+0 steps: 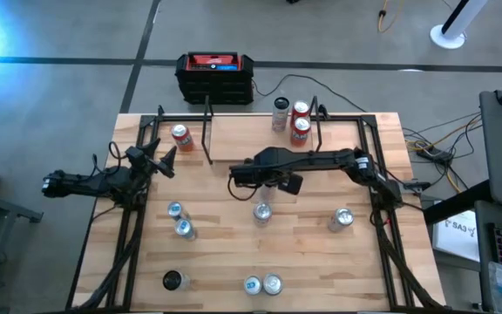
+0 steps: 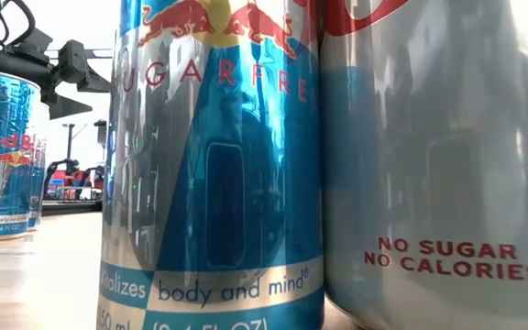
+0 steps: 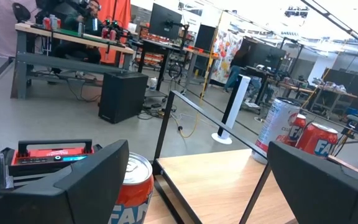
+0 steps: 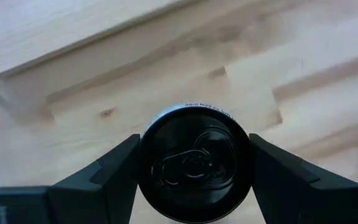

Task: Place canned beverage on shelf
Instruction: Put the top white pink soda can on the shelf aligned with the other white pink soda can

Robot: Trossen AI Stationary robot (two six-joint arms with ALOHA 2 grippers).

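My right gripper (image 1: pixel 271 180) (image 4: pixel 194 180) hangs over the middle of the table, pointing down, shut on a can with a black top (image 4: pixel 194 165). The shelf (image 1: pixel 251 138) (image 3: pixel 216 177), a light wood board with thin black posts, stands just beyond it at the table's far side. A red can (image 1: pixel 179 135) (image 3: pixel 132 186) stands at the shelf's left. A silver can (image 1: pixel 280 110) and two red cans (image 1: pixel 300 120) stand at its right. My left gripper (image 1: pixel 160 162) (image 3: pixel 194 186) waits open and level at the table's left, touching nothing. My right gripper pinches the black-topped can between its two fingers (image 4: pixel 110 171), on opposite sides of its wall just under the top rim (image 4: pixel 143 163). The fingers come from above, pointing down. The can stands upright with its top toward the wrist; the can itself hides its bottom.
Several cans stand on the near half of the table (image 1: pixel 262 211) (image 1: pixel 342 218) (image 1: pixel 174 280). Two of them (image 2: pixel 209 165) (image 2: pixel 438 165) fill the low view. A black box with a red top (image 1: pixel 215 74) sits on the floor behind the far edge. Black frame rails (image 1: pixel 129 235) run along both table sides.
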